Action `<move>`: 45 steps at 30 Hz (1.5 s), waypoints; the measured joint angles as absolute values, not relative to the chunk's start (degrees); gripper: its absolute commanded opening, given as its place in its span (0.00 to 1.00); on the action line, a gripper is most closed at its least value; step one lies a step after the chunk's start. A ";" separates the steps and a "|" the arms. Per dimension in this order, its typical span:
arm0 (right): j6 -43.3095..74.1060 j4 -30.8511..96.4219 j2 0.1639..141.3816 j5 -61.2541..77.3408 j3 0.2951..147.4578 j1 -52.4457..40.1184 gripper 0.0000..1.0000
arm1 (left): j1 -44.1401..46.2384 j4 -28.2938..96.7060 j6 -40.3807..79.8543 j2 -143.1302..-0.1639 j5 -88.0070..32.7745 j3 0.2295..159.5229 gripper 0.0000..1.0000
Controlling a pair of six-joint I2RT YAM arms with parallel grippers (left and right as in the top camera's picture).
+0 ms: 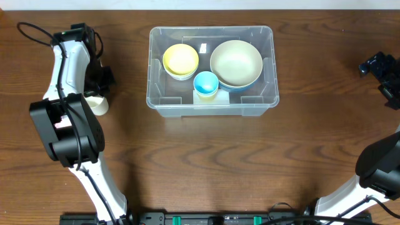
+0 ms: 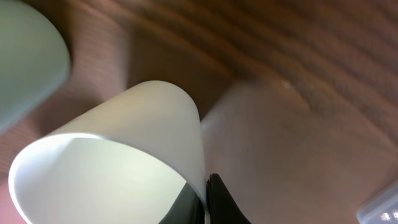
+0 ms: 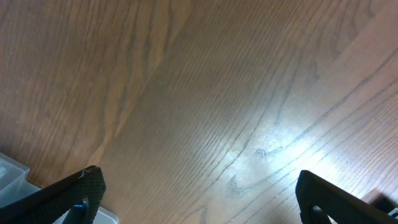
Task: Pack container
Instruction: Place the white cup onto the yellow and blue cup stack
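Observation:
The clear plastic container (image 1: 211,106) stands at the middle back of the table. It holds a yellow bowl (image 1: 180,60), a large cream bowl (image 1: 235,63) on a blue one, and a small blue cup (image 1: 205,82). My left gripper (image 1: 100,87) is left of the container, shut on the rim of a white cup (image 1: 97,105); in the left wrist view the fingers (image 2: 205,199) pinch the cup's wall (image 2: 149,118). My right gripper (image 1: 381,69) is open and empty over bare wood at the far right; its fingers (image 3: 199,199) are wide apart.
A pale green cup edge (image 2: 25,62) shows blurred at the upper left of the left wrist view. A corner of the container (image 3: 9,168) shows at the lower left of the right wrist view. Black base hardware (image 1: 212,219) lines the front edge.

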State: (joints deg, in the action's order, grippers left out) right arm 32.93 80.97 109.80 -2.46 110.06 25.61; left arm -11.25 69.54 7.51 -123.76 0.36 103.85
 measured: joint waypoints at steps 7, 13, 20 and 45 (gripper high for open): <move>32.93 80.97 109.80 -2.46 110.06 25.61 0.99 | -6.11 72.03 7.49 -116.11 -1.43 103.96 0.06; 32.93 80.97 109.80 -2.46 110.06 25.61 0.99 | 6.24 71.55 6.26 -97.60 -2.00 105.38 0.06; 32.93 80.97 109.80 -2.46 110.06 25.61 0.99 | 20.10 67.29 4.23 -87.66 -2.81 106.54 0.06; 32.93 80.97 109.80 -2.46 110.06 25.61 0.99 | 33.06 59.31 1.17 -114.06 -2.79 105.71 0.30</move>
